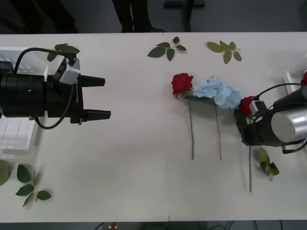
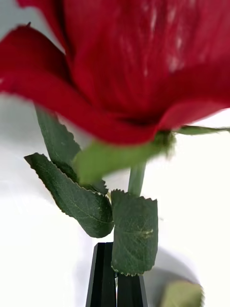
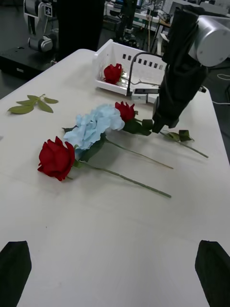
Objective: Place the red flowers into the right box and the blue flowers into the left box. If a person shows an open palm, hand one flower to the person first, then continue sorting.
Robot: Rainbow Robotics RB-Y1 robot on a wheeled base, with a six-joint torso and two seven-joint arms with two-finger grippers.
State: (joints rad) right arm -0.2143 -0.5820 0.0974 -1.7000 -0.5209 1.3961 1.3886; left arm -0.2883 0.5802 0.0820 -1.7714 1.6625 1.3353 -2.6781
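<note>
Front view: the left gripper (image 1: 100,98) hangs over the left part of the white table (image 1: 134,182), its two black fingers spread apart with nothing between them, pointing toward the middle. The left box (image 1: 19,139) sits at the table's left edge, partly hidden under that arm. Near the middle, a red rose (image 1: 182,83) and a pale blue hydrangea (image 1: 218,92) lie side by side, heads toward the far edge, stems toward the near edge. The right gripper (image 1: 245,128) is low over the table just beside the hydrangea, at the stem of a second red rose (image 1: 246,104) whose stem runs toward the near edge. The rim of the right box (image 1: 290,79) shows at the right edge. Loose leaf sprigs (image 1: 168,49) lie along the far edge and at the near left corner.

Right wrist view: the black fingertips (image 2: 115,288) are pressed together on the rose's stem, just under its leaves (image 2: 96,201); the red head (image 2: 129,62) looms large above.

Left wrist view: the left gripper's fingers (image 3: 14,264) stand wide apart. Beyond them lie the first rose (image 3: 56,159), the hydrangea (image 3: 94,126) and the gripped rose (image 3: 125,111). The right gripper (image 3: 159,125) comes down on that rose's stem. Behind it the right box (image 3: 108,53) holds one more red rose (image 3: 113,73)
</note>
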